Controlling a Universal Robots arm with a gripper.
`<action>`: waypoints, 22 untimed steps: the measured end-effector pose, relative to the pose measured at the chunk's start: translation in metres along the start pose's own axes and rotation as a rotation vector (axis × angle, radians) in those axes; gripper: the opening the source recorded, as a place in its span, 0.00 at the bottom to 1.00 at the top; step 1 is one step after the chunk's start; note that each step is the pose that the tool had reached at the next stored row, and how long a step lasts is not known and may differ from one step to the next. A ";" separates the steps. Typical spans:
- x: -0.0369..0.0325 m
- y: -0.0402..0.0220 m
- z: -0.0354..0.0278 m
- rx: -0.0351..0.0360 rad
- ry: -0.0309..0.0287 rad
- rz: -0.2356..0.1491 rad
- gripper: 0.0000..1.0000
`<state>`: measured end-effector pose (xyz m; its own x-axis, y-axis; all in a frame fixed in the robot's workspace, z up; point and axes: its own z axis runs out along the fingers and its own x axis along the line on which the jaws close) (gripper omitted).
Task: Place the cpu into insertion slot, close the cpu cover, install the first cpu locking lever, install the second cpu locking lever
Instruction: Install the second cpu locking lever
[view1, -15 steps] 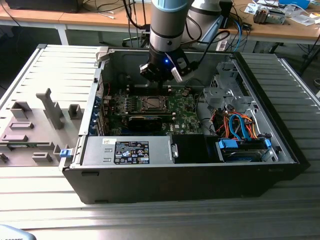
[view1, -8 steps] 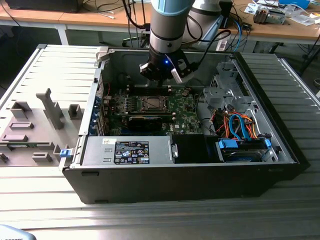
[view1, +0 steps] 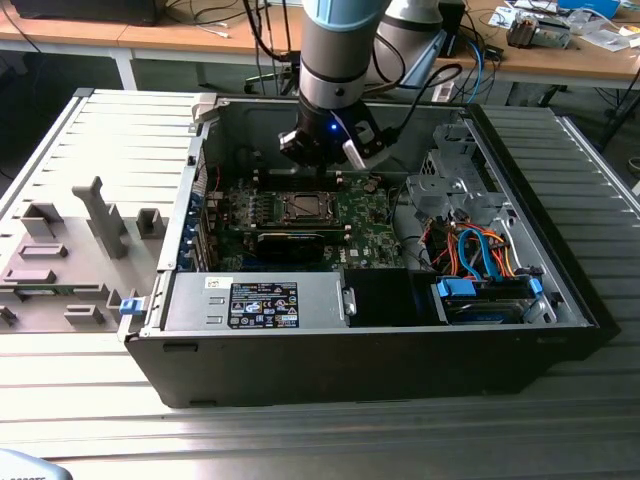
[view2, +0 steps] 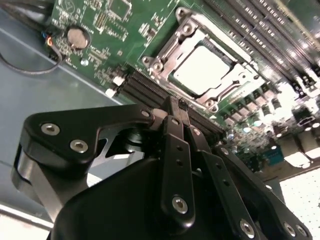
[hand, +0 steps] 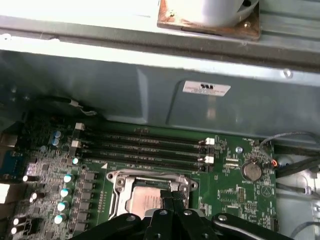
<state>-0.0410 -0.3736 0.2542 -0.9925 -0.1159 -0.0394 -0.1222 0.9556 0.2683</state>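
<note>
The cpu (view2: 202, 67) sits in the insertion slot, its silvery top showing through the window of the cpu cover (view2: 167, 62). The cover lies flat around the chip on the green board. In the exterior view the slot (view1: 300, 208) is in the middle of the open computer case, and my gripper (view1: 322, 160) hangs just above and behind it. In both wrist views the black fingers (view2: 175, 112) are pressed together with nothing between them. Their tips (hand: 172, 197) hover close to the edge of the cpu cover (hand: 150, 192) beside the memory slots.
A row of narrow black slots (hand: 145, 145) runs beside the socket, and a coin battery (hand: 251, 171) lies nearby. A long black card (view1: 290, 240), the power supply (view1: 255, 300) and a drive cage with blue cables (view1: 480, 260) crowd the case. Case walls (hand: 150, 95) enclose the board.
</note>
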 end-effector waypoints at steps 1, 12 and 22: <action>0.0002 -0.0017 -0.0005 0.0000 -0.0001 0.000 0.11; 0.0027 -0.0224 -0.0063 0.0001 0.0000 0.000 0.11; 0.0051 -0.0419 -0.0118 0.0001 0.0000 0.000 0.11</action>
<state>-0.0410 -0.4174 0.2541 -0.9925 -0.1159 -0.0394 -0.1223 0.9556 0.2682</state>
